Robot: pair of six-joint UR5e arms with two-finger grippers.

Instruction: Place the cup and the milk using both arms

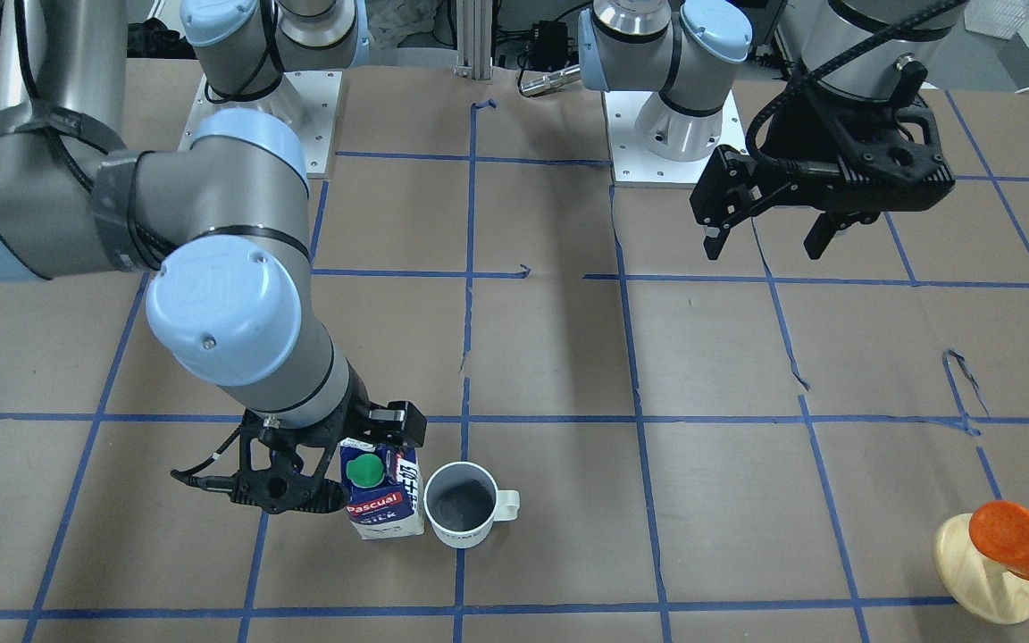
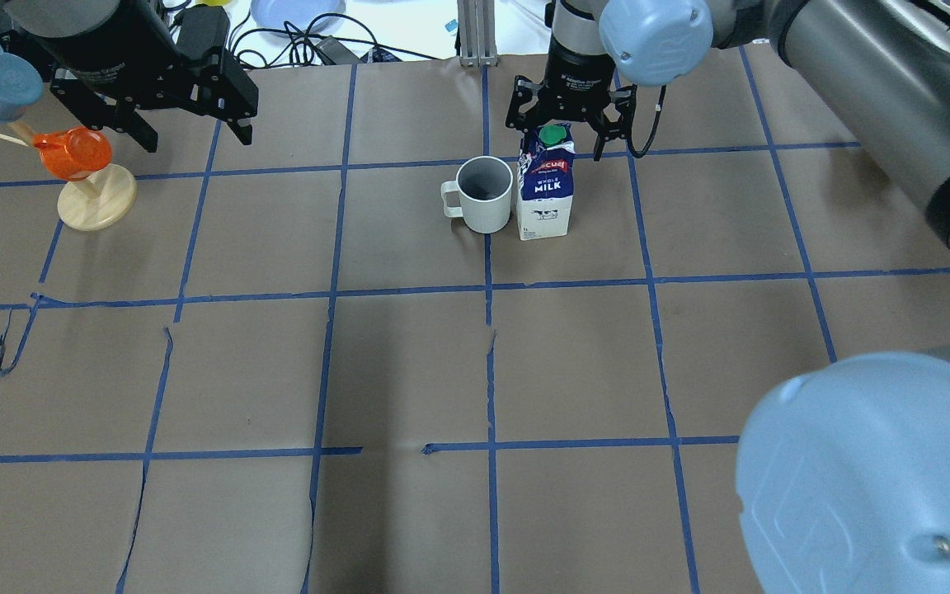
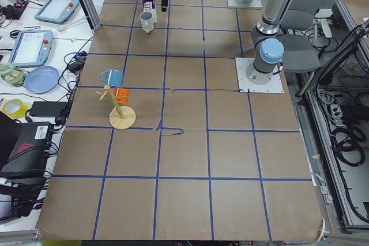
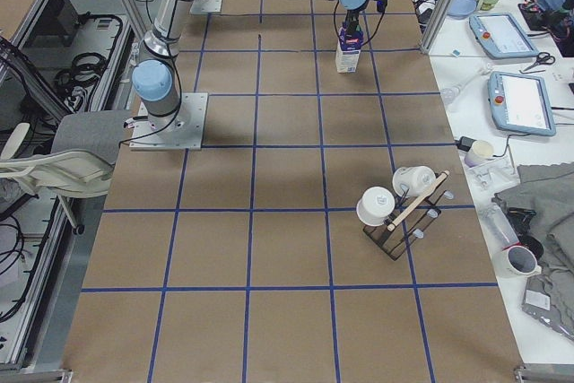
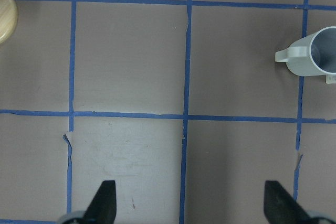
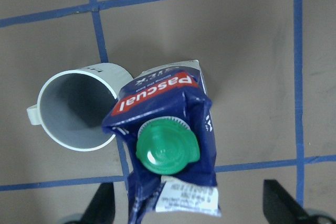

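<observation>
Right claw [image 2: 571, 132], fingers apart flanking the milk [image 2: 547, 194] near the bench's far edge, should rise straight up, sparing the cup [image 2: 485, 198].

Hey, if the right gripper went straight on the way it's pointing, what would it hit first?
Probably the milk: its green cap sits right between the open fingers of the right gripper, so the palm would meet it while the fingers pass either side. The cup looks just off that line.
</observation>
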